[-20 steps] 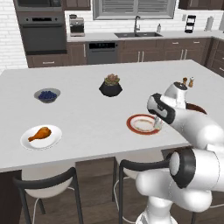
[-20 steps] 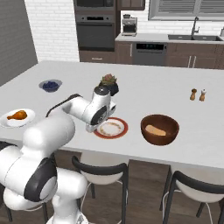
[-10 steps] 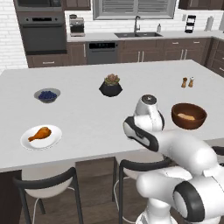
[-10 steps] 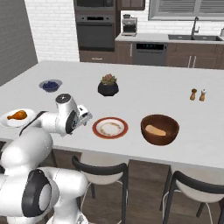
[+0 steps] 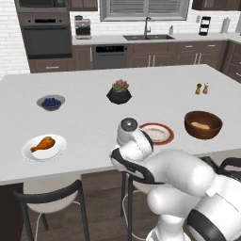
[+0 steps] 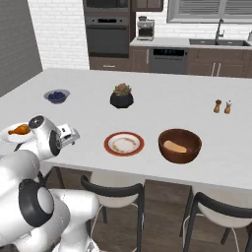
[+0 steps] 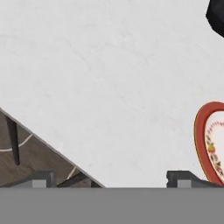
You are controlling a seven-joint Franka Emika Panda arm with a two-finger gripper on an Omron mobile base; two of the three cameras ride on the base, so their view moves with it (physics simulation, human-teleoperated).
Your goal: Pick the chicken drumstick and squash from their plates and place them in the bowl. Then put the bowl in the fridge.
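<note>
Tool wide open and empty, above the bare counter.

Squash is held in bowl, at counter right end. Rimmed plate is set just left of bowl. Drumstick is seated on plate far left; blueberry bowl behind it, plant pot centre.

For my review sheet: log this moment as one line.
squash: in bowl | drumstick: on white plate | hand: open, empty, over counter
</note>
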